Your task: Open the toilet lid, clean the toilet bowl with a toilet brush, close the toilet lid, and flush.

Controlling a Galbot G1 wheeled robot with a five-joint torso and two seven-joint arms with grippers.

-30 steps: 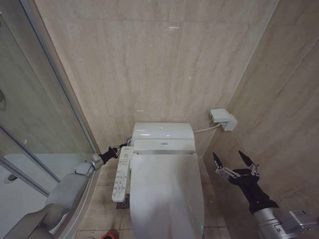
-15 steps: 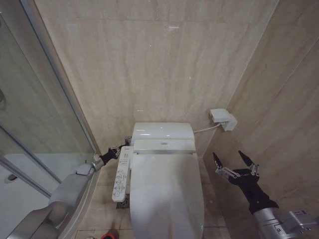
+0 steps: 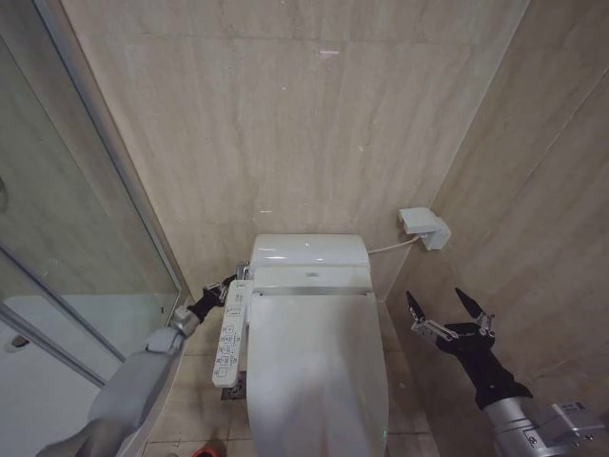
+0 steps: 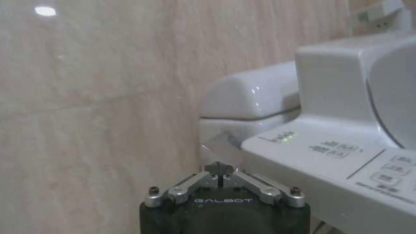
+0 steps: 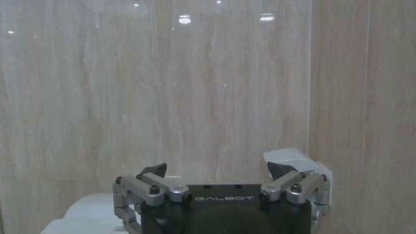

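Note:
The toilet lid (image 3: 316, 371) is glossy white and lies shut, hiding the toilet bowl. The toilet brush is out of view. My left gripper (image 3: 229, 285) is shut with nothing in it, at the rear end of the side control panel (image 3: 229, 333), on the toilet's left. In the left wrist view its closed fingertips (image 4: 221, 170) point at the gap under that control panel (image 4: 338, 156), near the white rear unit (image 4: 250, 97). My right gripper (image 3: 443, 307) hangs open and empty to the right of the toilet, and in its wrist view the right gripper (image 5: 217, 171) faces the beige wall.
A glass shower screen (image 3: 67, 238) closes off the left side. A white wall box (image 3: 424, 228) with a cable sits right of the rear unit (image 3: 309, 252). A red object (image 3: 210, 447) peeks in at the floor's near edge. Tiled walls stand close behind and on the right.
My left forearm has dropped lower and swung closer to the toilet, while its gripper stays at the panel's rear end. The right arm has not moved.

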